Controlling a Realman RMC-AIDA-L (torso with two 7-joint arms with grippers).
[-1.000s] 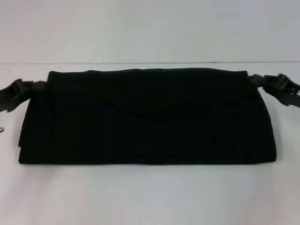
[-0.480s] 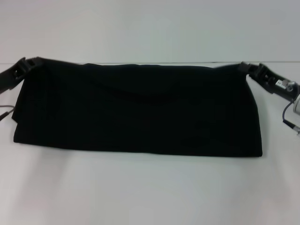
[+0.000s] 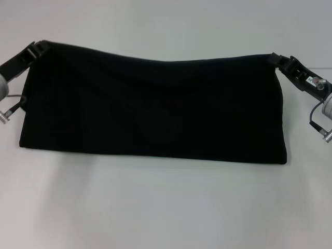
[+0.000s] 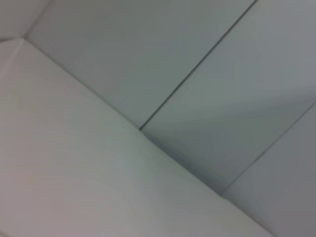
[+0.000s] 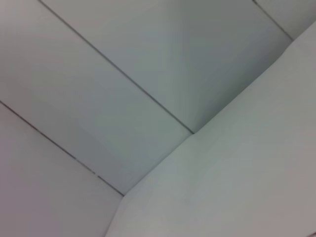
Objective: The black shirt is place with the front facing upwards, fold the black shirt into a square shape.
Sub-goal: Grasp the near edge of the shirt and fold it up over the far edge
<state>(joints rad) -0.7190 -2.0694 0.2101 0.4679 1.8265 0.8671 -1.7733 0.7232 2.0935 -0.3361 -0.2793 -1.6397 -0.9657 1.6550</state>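
Across the middle of the head frame hangs the black shirt (image 3: 153,106), stretched as a wide dark band between both hands, plain fabric facing the camera. Sags slightly along its top edge at centre; meets the white tabletop (image 3: 155,207) along its lower edge, running from left of frame to lower right. At upper left, the left hand (image 3: 37,48) pinched closed on the shirt's top corner, arm slanting down toward the frame's left edge. At upper right, the right hand (image 3: 280,60) likewise clamped on the opposite top corner, arm slanting down to the right edge. Both corners lifted clear of the tabletop. Only pale wall panels and seams in both wrist frames.
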